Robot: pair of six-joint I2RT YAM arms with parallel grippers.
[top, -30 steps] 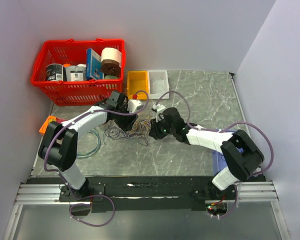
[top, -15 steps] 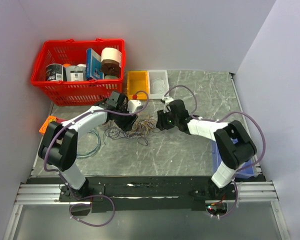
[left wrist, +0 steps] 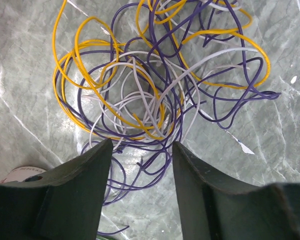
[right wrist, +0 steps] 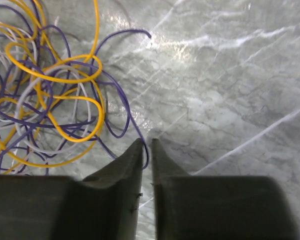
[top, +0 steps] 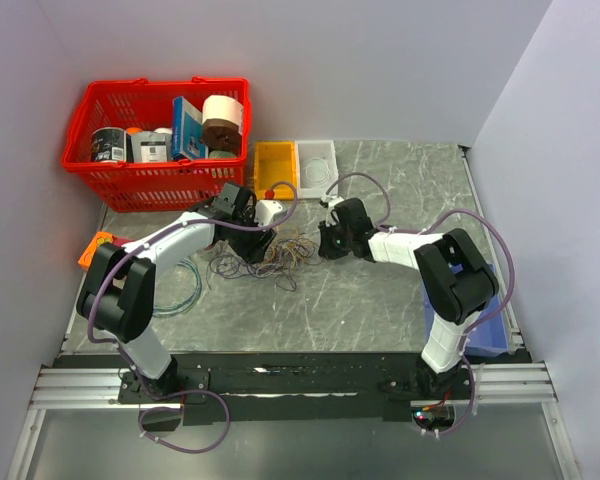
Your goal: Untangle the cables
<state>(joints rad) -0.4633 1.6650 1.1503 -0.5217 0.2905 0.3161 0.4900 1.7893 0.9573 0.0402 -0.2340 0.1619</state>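
A: What do the cables (top: 278, 255) look like?

B: A loose heap of thin wires in 3 colours, dark purple, yellow-orange and pale grey-white. The loops cross over and through each other. They lie flat on the grey marbled tabletop (top: 400, 190), about mid-width and between the 2 arms.

A: And the left claw (left wrist: 142, 150)?

B: Its fingers are spread, hanging over the edge of the heap. A few purple loops lie in the gap between them, and nothing is gripped.

A: The right claw (right wrist: 146, 147)?

B: It is at the other edge of the heap, with its fingers nearly pressed together. 1 purple strand curves out of the tangle and runs into the narrow slit between the tips. It looks pinched there, though the slit is too dark to be sure.

A: What else is around?

B: A red basket (top: 155, 185) holding boxes, a can and rolls stands at the far left. A yellow bin (top: 276, 160) and a white bin (top: 317, 143) sit side by side just behind the heap. A teal-green wire hoop (top: 185, 285) lies on the left, near the left arm and apart from the tangle.

A: Anything in the way?

B: From above, the 2 claws cover both flanks of the heap. The lilac leads (top: 365, 185) on the arms arc over the tabletop beside it.
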